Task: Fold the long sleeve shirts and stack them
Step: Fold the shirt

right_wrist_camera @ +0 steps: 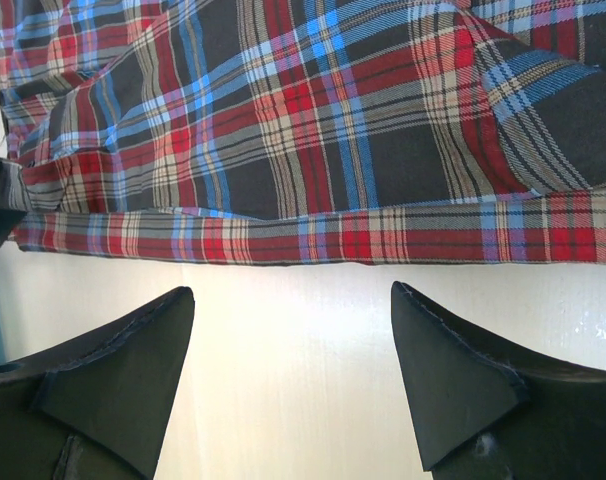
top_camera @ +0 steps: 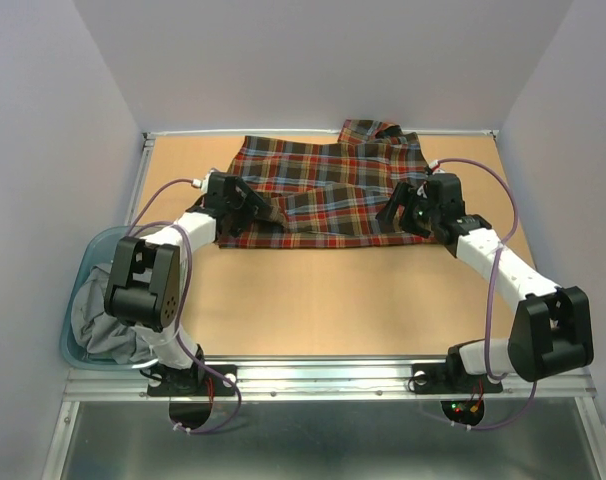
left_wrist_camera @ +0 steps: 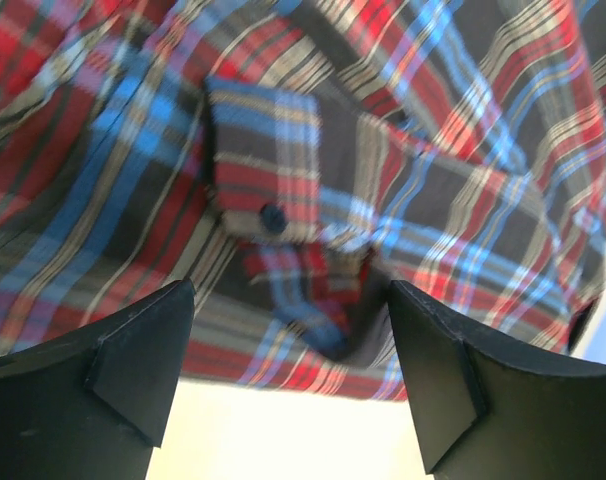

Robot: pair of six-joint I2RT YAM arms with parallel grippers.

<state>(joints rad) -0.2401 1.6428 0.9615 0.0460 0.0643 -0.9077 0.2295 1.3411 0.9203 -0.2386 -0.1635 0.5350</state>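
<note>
Pincers: two, left pincer (left_wrist_camera: 288,297) and right pincer (right_wrist_camera: 293,297) both spread; one plaid shirt (top_camera: 323,190).

Wht/blk arms (top_camera: 495,257), purple cables (top_camera: 478,161)

The shirt (top_camera: 323,190) is patterned in a plaid of red, dark brown, blue and cream, and its button (left_wrist_camera: 272,217) is dark navy. The tabletop (top_camera: 333,300) is coloured tan. At its left edge a teal bin (top_camera: 73,330) is filled with grey cloth (top_camera: 103,335).
</note>
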